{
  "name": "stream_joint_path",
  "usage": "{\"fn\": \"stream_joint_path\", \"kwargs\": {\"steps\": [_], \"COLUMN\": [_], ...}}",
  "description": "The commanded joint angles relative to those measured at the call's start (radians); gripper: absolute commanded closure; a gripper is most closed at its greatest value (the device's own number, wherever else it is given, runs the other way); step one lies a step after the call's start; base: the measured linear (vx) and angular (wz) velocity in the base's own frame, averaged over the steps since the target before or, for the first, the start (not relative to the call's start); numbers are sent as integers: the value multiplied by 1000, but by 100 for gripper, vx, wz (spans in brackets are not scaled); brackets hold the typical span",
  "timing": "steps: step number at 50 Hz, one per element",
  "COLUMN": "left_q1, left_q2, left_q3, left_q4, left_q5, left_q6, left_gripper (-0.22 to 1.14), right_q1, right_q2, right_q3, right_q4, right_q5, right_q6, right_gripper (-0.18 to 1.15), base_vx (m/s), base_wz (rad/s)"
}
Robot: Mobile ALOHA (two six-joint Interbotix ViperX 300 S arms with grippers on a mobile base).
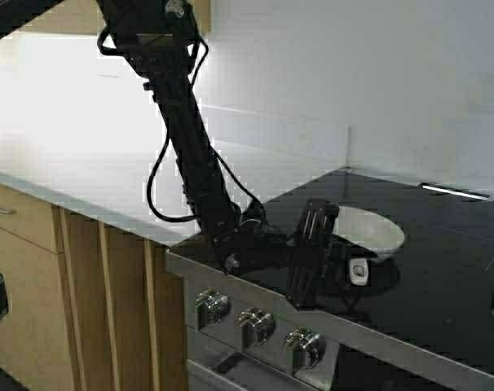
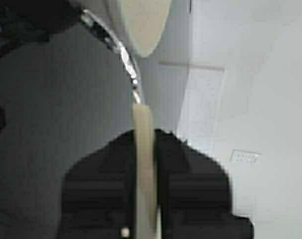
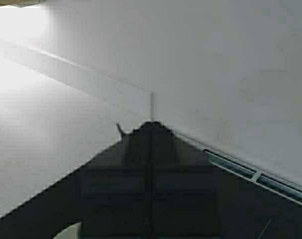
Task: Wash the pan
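Observation:
The pan (image 1: 369, 228), small, round and off-white, sits on the black cooktop (image 1: 443, 285). Its short handle with the white tip (image 1: 359, 273) points toward the stove's front edge. My left gripper (image 1: 343, 265) reaches in from the left and is closing on the handle. In the left wrist view the pale handle (image 2: 143, 164) runs between the two black fingers (image 2: 191, 184), and the pan's bowl (image 2: 141, 20) is beyond them. My right gripper (image 3: 151, 127) is shut and empty, held over the cooktop. A sliver of the pan's rim (image 3: 69, 231) shows beside it.
Three stove knobs (image 1: 255, 326) line the front panel below the left gripper. Wooden cabinets (image 1: 35, 269) and a white counter (image 1: 84, 163) lie to the left. A flat white wall runs behind the cooktop. A vent strip (image 1: 455, 192) runs along its back edge.

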Motion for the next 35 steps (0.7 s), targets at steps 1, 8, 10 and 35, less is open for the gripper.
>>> {"fn": "stream_joint_path", "kwargs": {"steps": [1,8,10,35], "left_q1": [-29,-29,-29,-25], "left_q2": [-46,-94,-112,-347], "left_q3": [-11,43,66,362], "left_q4": [-3,-6,-11,-75], "left_q5": [-21,-44,-46,-110], "left_q6": [5,20,31,161], "left_gripper": [92,87,89,89], "right_q1": [0,0,0,0], "right_q2": [5,5,5,5], "right_q3": [-18,-18,-18,-15], "right_q4": [-2,-2,-2,-2], "right_q5": [-5,-5,-5,-5], "right_q6": [2,2,2,3], "right_gripper": [92,92,92,92], "base_vx": [0,0,0,0], "base_wz": [0,0,0,3]}}
